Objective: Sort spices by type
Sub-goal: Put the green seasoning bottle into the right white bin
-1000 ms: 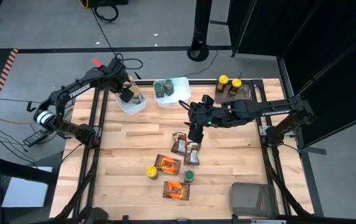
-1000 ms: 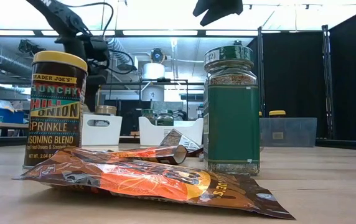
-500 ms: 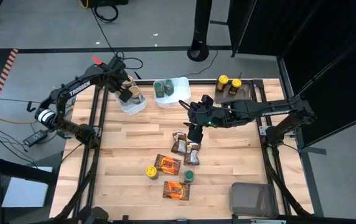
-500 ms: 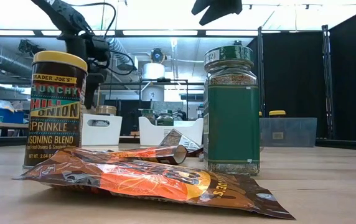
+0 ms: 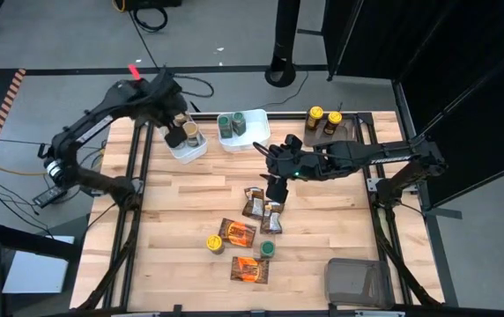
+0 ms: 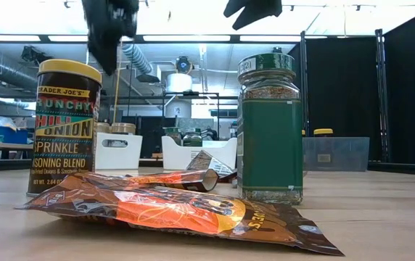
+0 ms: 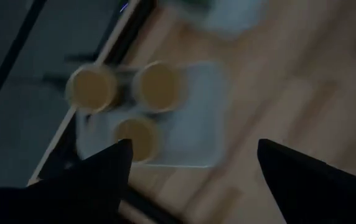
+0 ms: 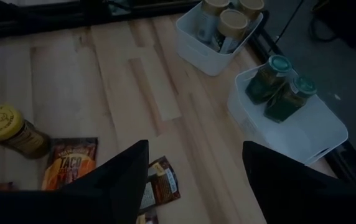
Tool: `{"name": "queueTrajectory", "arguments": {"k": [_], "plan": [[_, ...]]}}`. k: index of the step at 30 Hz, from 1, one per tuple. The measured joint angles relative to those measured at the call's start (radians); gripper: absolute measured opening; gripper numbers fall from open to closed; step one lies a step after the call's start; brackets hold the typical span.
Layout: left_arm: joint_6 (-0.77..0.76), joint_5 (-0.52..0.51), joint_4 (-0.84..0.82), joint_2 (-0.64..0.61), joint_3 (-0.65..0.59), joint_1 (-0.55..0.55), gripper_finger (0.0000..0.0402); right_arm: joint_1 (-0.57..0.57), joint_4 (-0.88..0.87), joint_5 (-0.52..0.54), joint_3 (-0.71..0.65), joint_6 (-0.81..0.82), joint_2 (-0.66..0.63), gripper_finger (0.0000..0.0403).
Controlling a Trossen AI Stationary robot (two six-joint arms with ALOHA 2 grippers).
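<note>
My left gripper hovers open over a white tub holding three tan-lidded jars. My right gripper hangs open above two small packets at mid-table and touches nothing. Nearer lie two orange foil packets, flat on the wood. A yellow-lidded jar and a green-lidded jar stand upright beside them. A second white tub holds two green-lidded jars.
A grey-brown bin at the far right holds two yellow-lidded jars. Another grey bin sits at the near right corner. Bare wood stretches along the table's left and near-left side. Dark frame rails run along both table sides.
My left gripper has risen from the tub of tan-lidded jars, and its arm has swung higher; in the low view it now shows larger and nearer the top. The jars stay in the tub.
</note>
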Motion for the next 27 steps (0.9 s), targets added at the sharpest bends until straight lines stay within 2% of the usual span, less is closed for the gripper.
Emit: {"name": "queueTrajectory", "arguments": {"k": [6,11,16,21,27], "plan": [[-0.137,0.014,-0.035,-0.097,0.079,-0.273,0.0339,0.030,-0.042,-0.134,0.000,0.005,0.038,0.0268],[-0.301,-0.022,0.019,-0.173,0.079,-0.417,0.0338,0.097,0.011,-0.189,0.002,-0.067,0.120,0.0268],[-0.398,-0.108,0.028,-0.202,0.079,-0.482,0.0338,0.168,0.059,-0.257,0.003,-0.119,0.211,0.0266],[-0.440,-0.125,0.029,-0.200,0.079,-0.500,0.0338,0.221,0.064,-0.365,0.003,-0.073,0.263,0.0271],[-0.469,-0.134,0.048,-0.199,0.079,-0.505,0.0338,0.287,0.076,-0.348,0.003,-0.023,0.274,0.0288]]}}
